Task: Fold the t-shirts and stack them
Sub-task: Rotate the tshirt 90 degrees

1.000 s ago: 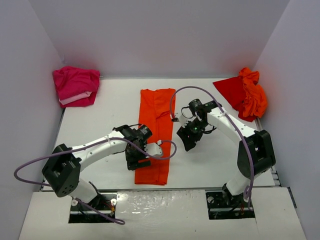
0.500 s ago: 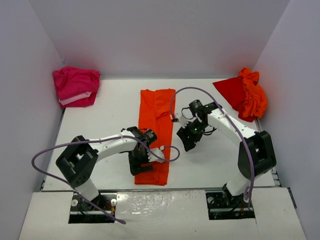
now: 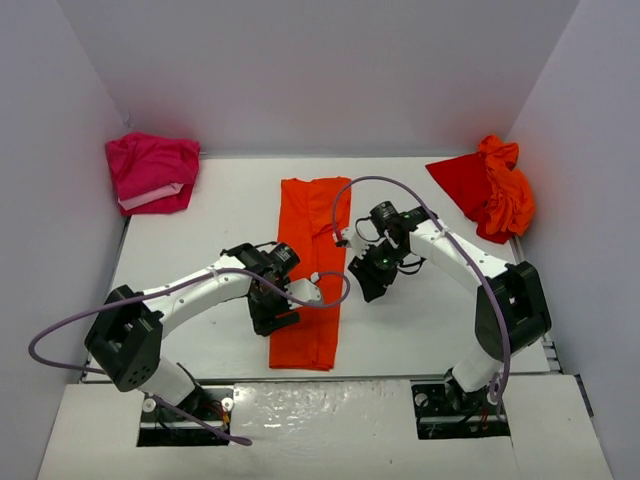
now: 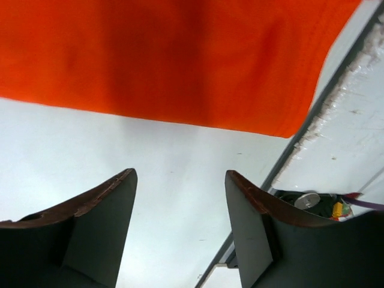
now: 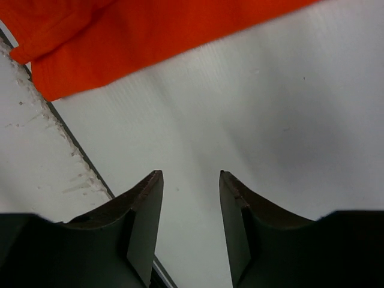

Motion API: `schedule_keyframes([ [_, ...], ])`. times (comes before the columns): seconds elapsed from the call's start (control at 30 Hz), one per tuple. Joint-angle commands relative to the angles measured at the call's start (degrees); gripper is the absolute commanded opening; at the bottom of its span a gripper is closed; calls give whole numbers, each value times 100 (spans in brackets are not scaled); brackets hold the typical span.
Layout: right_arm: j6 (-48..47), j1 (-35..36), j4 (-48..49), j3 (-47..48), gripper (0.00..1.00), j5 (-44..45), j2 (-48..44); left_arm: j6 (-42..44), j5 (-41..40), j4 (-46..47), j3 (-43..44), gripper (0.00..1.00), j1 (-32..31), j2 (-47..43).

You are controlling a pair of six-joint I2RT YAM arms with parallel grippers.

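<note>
The bright orange cloth t-shirt [image 3: 312, 262], folded into a long narrow strip, is lying flat mid-way across the white table [image 3: 200, 240]. It is looking light, thin and limp, so pinching its near corners seems wisest. The left gripper [image 4: 180, 174] is sitting just beside its left edge, jaws parted and empty; the right gripper [image 5: 190, 174] is doing likewise beside its right edge. A crumpled magenta pink shirt [image 3: 152, 172] and a red-and-orange heap of shirts [image 3: 490, 188] are lying in the far corners, well apart and not obstructing.
</note>
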Motion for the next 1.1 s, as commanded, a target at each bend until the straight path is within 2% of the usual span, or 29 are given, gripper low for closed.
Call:
schedule_keyframes([
  [0.0,-68,395,-59,837,27,-155,167,18,-225,221,428,43,47,-70],
  [0.1,-25,583,-201,1403,15,-75,947,31,-226,141,718,20,-27,53],
  [0.13,-22,644,-326,1735,10,-70,1232,36,-232,62,809,6,-79,125],
  [0.17,-11,672,-402,1975,7,-76,1391,42,-240,37,829,0,-112,156],
  [0.3,25,801,-470,2464,1,-34,2005,71,-283,81,652,0,-221,97],
  [0.5,14,783,-493,2733,0,220,2427,162,-255,67,240,0,-340,-443],
  [0.63,70,979,-663,3171,0,134,2875,285,-205,-94,224,0,-625,-65],
  [1.07,-148,1091,-968,3587,0,71,3477,809,56,-5,588,0,-665,1143],
])
